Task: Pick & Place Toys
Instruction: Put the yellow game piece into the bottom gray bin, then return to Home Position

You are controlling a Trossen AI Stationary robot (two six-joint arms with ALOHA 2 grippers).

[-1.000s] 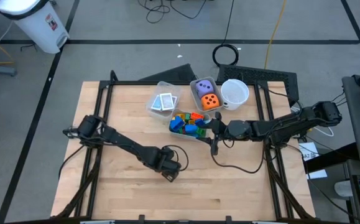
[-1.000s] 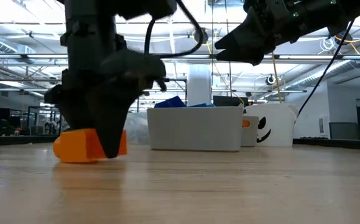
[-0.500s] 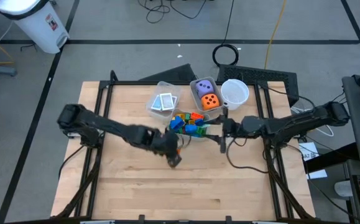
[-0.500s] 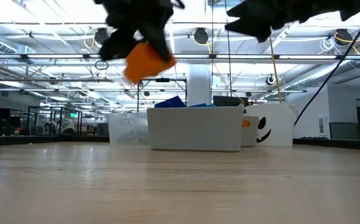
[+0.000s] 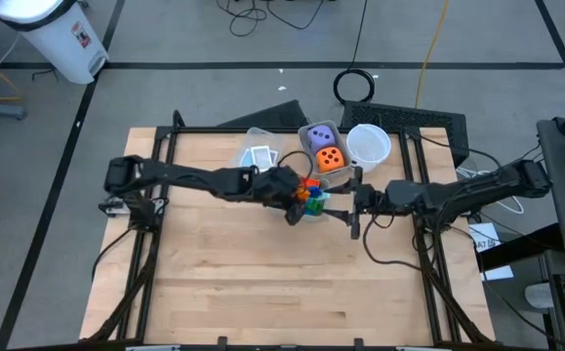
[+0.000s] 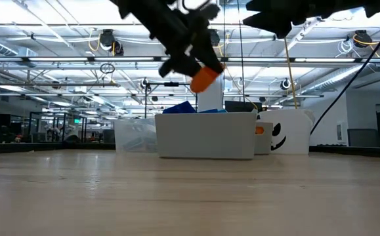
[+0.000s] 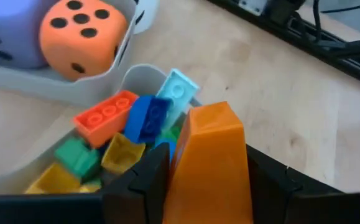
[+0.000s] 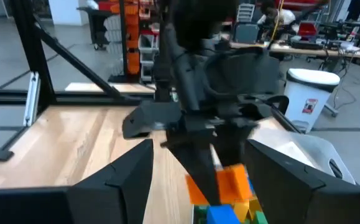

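1. Around the work: near the top centre of the high view, a clear bin of cards (image 5: pixel 259 156), a bin with a purple die (image 5: pixel 321 137) and an orange die (image 5: pixel 331 159), and a white cup (image 5: pixel 368 145) stand close together on the wooden table (image 5: pixel 214 273).
2. The left gripper (image 5: pixel 297 203) hangs above the block bin (image 6: pixel 206 134), its arm crossing over the cards bin and hiding much of the blocks from above.
3. Its fingers are clamped on an orange block (image 7: pixel 211 162), held clear of the table.
4. The right gripper (image 5: pixel 352 210) waits just right of the block bin, fingers apart and holding nothing.
5. The left wrist view shows the bin's contents most clearly: a red block (image 7: pixel 105 115), a blue block (image 7: pixel 147 118) and green and yellow blocks.
6. The low view alone shows the orange block's height above the bin rim.
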